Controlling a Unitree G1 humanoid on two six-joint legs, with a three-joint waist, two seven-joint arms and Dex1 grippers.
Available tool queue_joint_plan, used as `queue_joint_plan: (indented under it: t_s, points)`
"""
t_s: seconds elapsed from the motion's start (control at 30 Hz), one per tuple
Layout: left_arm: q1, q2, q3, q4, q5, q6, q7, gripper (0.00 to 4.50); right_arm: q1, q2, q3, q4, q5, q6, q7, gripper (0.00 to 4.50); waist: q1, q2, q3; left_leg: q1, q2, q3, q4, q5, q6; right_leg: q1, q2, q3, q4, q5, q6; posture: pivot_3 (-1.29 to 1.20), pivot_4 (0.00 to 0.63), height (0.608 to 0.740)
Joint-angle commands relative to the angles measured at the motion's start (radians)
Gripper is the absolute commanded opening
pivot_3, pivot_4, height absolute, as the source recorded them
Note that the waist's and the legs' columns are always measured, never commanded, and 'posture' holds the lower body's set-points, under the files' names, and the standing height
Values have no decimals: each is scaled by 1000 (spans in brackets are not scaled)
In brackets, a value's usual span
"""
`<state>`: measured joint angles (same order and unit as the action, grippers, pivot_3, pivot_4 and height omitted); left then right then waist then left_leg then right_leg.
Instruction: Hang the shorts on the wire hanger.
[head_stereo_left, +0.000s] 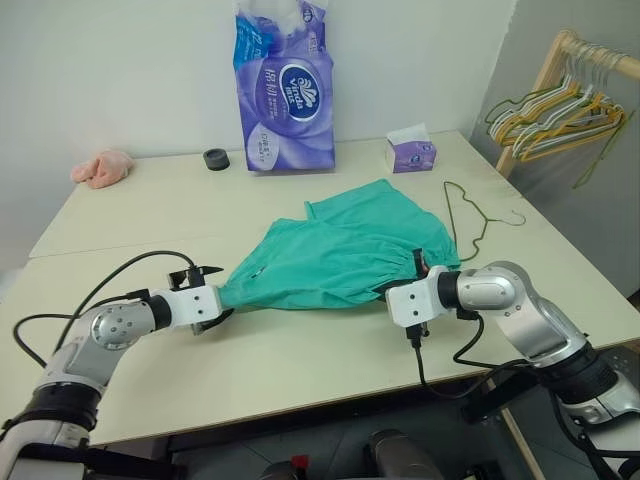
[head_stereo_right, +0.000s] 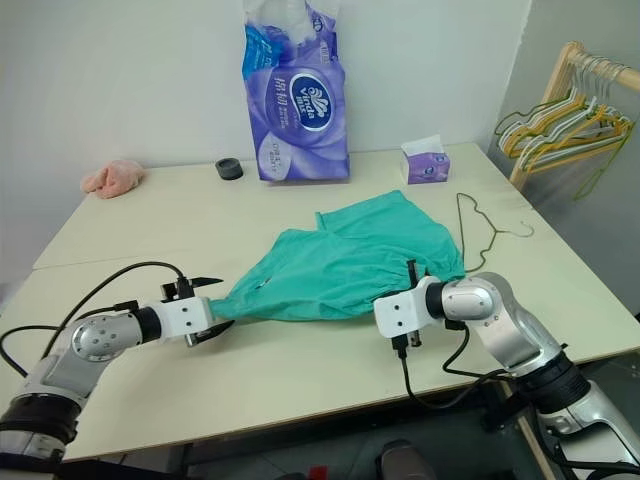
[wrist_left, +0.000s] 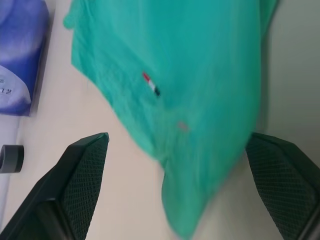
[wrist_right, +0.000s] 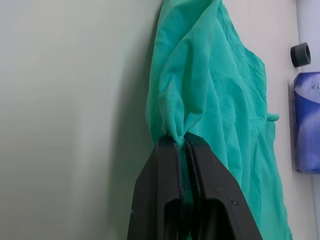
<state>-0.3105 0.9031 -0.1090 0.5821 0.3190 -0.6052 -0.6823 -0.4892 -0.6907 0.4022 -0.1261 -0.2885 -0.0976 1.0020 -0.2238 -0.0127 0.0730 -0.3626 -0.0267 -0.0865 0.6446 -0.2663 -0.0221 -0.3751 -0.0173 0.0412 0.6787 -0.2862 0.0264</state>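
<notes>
The teal-green shorts (head_stereo_left: 340, 250) lie spread across the middle of the table. My right gripper (wrist_right: 181, 137) is shut on a bunched edge of the shorts at their right end, lifting it a little. At the left end my left gripper (wrist_left: 177, 137) stands open, its two fingers (wrist_left: 82, 170) wide apart with the shorts' corner (wrist_left: 200, 150) between them, not pinched. The thin dark wire hanger (head_stereo_left: 470, 215) lies flat on the table just right of the shorts, hook pointing right.
A purple tissue pack (head_stereo_left: 285, 90) stands at the back, with a black tape roll (head_stereo_left: 216, 159) and a small tissue box (head_stereo_left: 410, 152) beside it. A pink cloth lump (head_stereo_left: 102, 167) lies at the back left. A wooden rack of hangers (head_stereo_left: 560, 105) stands off the right.
</notes>
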Motion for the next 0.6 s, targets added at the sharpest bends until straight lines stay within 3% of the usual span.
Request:
queue_joint_plan:
  t_s: [0.03, 0.4, 0.6]
  points:
    - [-20, 35, -42, 45, 62, -49, 15, 3617, -22, -5, -32, 16, 28, -48, -4, 0, -2, 0, 0, 0, 0, 0, 0, 0, 0, 0, 0, 0, 0, 0, 0, -290, 50, 740]
    - [-94, -51, -85, 106, 154, -79, 204, 159, -18, -2, -25, -13, 125, -82, 67, 0, 3, 1, 3, 0, 0, 0, 1, 0, 0, 0, 0, 0, 0, 0, 0, -280, 52, 740]
    - [-119, -29, -113, 141, 218, -101, 277, 39, 2, -19, -32, -28, 147, -92, 79, 0, 1, 0, 3, 0, 0, 0, 0, 0, 0, 0, 0, 0, 1, 0, 1, -287, 52, 740]
